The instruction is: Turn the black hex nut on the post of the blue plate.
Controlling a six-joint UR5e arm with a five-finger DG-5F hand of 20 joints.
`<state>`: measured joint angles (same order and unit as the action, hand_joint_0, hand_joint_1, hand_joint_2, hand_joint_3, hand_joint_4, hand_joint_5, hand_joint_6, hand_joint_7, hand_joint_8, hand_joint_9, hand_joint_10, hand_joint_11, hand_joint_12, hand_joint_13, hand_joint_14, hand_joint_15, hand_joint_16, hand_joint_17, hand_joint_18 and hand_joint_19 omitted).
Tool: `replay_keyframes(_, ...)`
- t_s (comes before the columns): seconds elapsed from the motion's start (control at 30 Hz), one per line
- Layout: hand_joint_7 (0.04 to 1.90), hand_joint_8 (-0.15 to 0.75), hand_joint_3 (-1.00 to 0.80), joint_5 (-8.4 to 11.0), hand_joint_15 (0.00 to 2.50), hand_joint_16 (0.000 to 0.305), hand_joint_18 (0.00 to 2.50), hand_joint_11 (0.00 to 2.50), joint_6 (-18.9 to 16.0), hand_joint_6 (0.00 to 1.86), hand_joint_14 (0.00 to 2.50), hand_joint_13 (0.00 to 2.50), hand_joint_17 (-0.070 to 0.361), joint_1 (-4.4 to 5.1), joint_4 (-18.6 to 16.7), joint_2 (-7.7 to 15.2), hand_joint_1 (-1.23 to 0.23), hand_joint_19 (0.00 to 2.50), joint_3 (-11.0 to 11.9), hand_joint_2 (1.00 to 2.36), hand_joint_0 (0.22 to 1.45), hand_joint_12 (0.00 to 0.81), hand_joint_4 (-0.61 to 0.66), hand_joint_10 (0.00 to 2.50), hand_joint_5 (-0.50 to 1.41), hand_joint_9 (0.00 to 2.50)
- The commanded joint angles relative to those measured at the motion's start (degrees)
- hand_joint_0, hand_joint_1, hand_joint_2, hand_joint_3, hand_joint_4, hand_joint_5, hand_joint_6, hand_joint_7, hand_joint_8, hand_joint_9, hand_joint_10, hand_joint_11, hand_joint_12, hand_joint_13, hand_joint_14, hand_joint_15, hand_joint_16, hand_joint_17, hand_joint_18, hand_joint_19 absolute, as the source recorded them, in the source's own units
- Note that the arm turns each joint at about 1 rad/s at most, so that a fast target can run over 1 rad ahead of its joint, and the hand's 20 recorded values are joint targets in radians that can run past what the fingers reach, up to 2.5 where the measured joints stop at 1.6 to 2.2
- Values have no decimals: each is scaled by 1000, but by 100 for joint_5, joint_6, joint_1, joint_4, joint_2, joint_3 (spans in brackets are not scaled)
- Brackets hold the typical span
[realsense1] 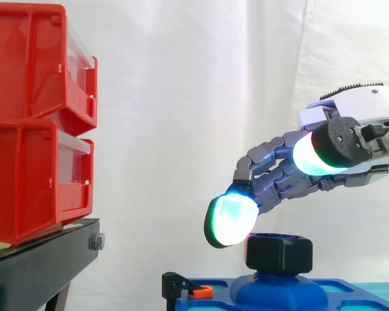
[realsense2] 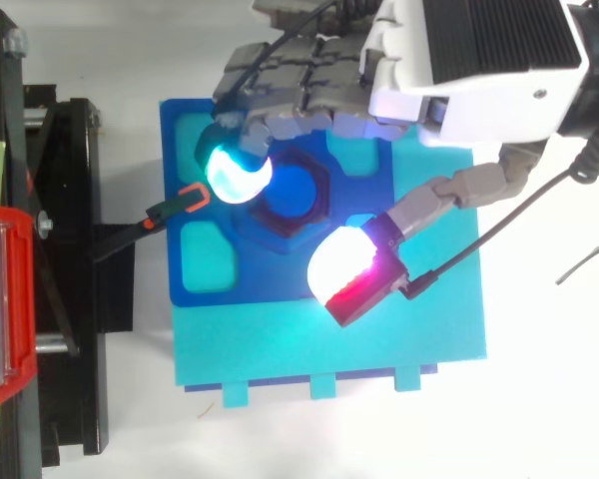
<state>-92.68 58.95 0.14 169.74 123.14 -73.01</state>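
Observation:
The black hex nut [realsense1: 280, 253] sits on the round post of the blue plate [realsense1: 350, 291], low in the side view. From above, the nut [realsense2: 320, 209] rings the blue post top [realsense2: 295, 190] near the plate's [realsense2: 175, 200] middle. My hand [realsense1: 369, 110] reaches in from the right, above the nut, open with its fingers spread. One fingertip [realsense1: 230, 220] glows cyan and green just left of the nut's upper edge, apart from it or barely touching. The thumb pad [realsense2: 347, 267], glowing white and red, hovers on the nut's other side, higher up.
A black clamp with an orange tip [realsense2: 175, 205] holds the plate's left edge. The plate lies on a cyan board [realsense2: 379, 329]. Stacked red bins [realsense1: 32, 116] on a black stand [realsense1: 39, 265] rise to the left.

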Motion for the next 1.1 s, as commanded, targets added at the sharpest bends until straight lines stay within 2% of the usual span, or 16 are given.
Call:
replay_keyframes(0.0,882,272,-500,-84,0,57,24,42,28,503,0,230,128,-58,-2,0,-308,0,-3,1000,486,383,242,0,-187,332)
replay_keyframes(0.07,883,272,-500,-207,0,57,24,27,37,503,0,230,128,-137,7,0,-308,0,-3,1000,486,383,241,0,-187,333)
replay_keyframes(0.27,884,273,-500,-365,0,57,21,27,37,503,0,229,128,-233,24,0,-309,0,6,1000,486,383,244,0,-187,333)
replay_keyframes(0.47,886,273,-500,-594,0,57,19,30,37,503,0,228,128,-400,33,0,-311,0,-3,1000,486,383,248,0,-185,337)
replay_keyframes(0.6,885,273,-500,-664,0,57,20,36,28,503,0,228,128,-453,7,0,-314,0,-3,1000,486,383,246,0,-185,337)
replay_keyframes(0.73,887,273,-500,-629,0,57,19,29,28,503,0,229,128,-418,59,0,-314,0,173,1000,486,383,249,0,-185,338)
replay_keyframes(0.8,882,273,-500,-585,0,57,22,37,20,503,0,230,128,-383,174,0,-314,0,296,1000,485,383,245,0,-184,338)
replay_keyframes(0.87,887,273,-500,-462,0,57,20,37,20,503,0,231,128,-321,385,-9,-314,0,507,1000,486,383,247,0,-184,338)
replay_keyframes(0.93,886,273,-500,-427,0,57,21,38,20,503,0,232,128,-295,385,0,-314,0,525,1000,486,383,248,0,-184,341)
replay_keyframes(1.07,885,274,-500,-268,0,57,17,38,20,503,0,232,128,-154,279,0,-315,0,533,1000,486,384,249,2,-184,342)
